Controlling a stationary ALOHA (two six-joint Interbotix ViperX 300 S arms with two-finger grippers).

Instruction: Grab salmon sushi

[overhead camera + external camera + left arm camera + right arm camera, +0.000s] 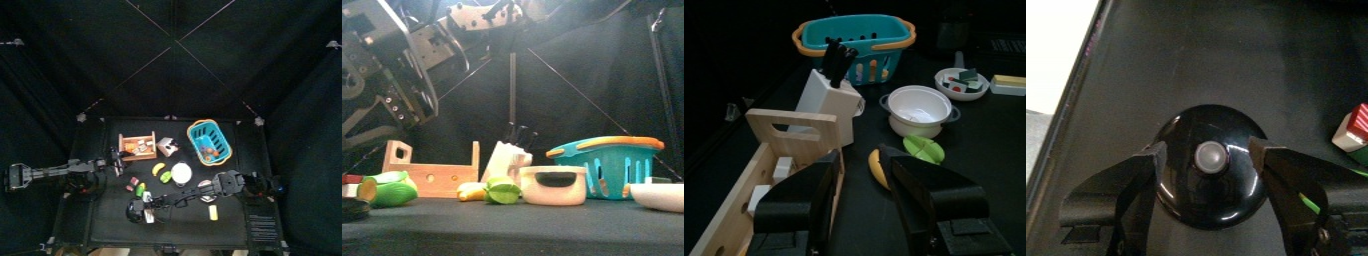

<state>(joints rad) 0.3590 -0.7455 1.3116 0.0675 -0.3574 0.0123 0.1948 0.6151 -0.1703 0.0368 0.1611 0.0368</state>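
A small orange and white piece (pixel 132 148) lies in the wooden tray (pixel 138 146); it looks like the salmon sushi, though it is too small to be sure. My left gripper (pixel 115 156) hangs just left of that tray. In the left wrist view the left gripper (pixel 866 195) is open over the tray's long side (pixel 738 205), with nothing between its fingers. A white bit (pixel 764 196) shows inside the tray beside one finger. My right gripper (pixel 1211 190) stands open at the front left of the table, its jaws either side of a black domed thing (pixel 1211 160).
To the right of the tray stand a white knife block (pixel 828 95) and a teal basket (pixel 855 40). A white bowl (pixel 919 108), a lime (pixel 927 150) and a banana (pixel 879 168) lie beside it. A small dish (pixel 962 84) sits farther off. Small toy foods (pixel 134 182) lie near the right arm.
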